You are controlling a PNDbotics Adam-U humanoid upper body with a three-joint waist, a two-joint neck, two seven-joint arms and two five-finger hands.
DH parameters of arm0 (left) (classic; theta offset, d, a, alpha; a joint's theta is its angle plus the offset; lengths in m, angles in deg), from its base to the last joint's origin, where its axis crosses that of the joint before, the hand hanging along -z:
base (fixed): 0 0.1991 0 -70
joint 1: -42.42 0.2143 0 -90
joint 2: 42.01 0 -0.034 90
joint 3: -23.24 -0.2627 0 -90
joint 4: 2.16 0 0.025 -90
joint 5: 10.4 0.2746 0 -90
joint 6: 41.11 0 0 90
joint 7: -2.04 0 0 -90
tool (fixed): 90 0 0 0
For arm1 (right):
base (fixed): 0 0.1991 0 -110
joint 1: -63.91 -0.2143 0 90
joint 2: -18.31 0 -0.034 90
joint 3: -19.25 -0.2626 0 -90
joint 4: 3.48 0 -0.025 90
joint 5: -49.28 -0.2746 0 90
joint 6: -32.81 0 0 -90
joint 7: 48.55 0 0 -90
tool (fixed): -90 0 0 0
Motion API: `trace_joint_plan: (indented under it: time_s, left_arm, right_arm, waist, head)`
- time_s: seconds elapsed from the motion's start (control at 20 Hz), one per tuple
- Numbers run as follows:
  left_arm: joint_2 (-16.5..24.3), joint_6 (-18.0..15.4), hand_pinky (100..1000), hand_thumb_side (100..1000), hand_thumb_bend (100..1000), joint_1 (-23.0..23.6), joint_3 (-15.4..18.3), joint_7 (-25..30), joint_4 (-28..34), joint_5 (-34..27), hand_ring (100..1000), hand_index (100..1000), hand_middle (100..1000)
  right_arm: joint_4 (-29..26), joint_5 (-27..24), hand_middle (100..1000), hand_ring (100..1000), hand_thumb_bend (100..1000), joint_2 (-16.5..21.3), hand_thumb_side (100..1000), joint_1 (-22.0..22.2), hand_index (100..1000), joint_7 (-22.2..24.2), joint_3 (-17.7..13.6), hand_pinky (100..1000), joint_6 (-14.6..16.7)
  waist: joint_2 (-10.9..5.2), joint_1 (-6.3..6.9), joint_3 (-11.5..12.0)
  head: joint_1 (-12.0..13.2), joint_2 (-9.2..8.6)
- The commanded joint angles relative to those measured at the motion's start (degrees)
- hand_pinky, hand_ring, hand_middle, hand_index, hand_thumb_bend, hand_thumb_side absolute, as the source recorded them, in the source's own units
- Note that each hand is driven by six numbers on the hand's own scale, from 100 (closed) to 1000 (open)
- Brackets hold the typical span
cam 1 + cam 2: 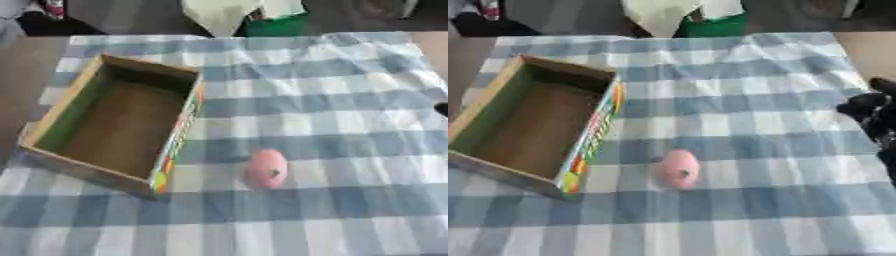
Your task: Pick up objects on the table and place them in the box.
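Checked cloth (332, 100) | box (66, 102) empty | pink obj (266, 168) beside | R hand (874, 112) at edge

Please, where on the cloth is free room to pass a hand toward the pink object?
Bare cloth lies between the pink object and the right robot hand, and along the near edge. It is tighter between the pink object and the box.

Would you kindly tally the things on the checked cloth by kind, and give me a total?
Pink egg-shaped object: 1, on the cloth beside the box
Cardboard box: 1, open, nothing seen inside
Total: 2, not counting the robot's right hand at the right edge.
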Motion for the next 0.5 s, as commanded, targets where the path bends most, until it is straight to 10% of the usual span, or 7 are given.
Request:
trace_joint_plan:
  time_s: [0.05, 0.5]
  left_arm:
    - [1.0, 0.0, 514, 562, 178, -0.3, -0.1, 0.2, 1.0, -0.4, 380, 796, 584]
    - [1.4, 0.2, 513, 563, 177, 0.1, -0.5, 0.3, 1.0, -0.4, 381, 796, 584]
  right_arm:
    - [-1.2, -0.6, 701, 773, 100, 2.3, 1000, -1.4, 893, -0.2, 0.0, 947, 0.5]
    - [-1.5, 1.9, 767, 825, 124, 13.4, 1000, -11.8, 924, -4.2, 3.7, 909, 9.0]
  waist:
    - [-0.82, -0.05, 0.1]
    - [-1.67, -0.37, 0.7]
  head:
    - [-0.1, -0.52]
    - [-0.8, -0.29]
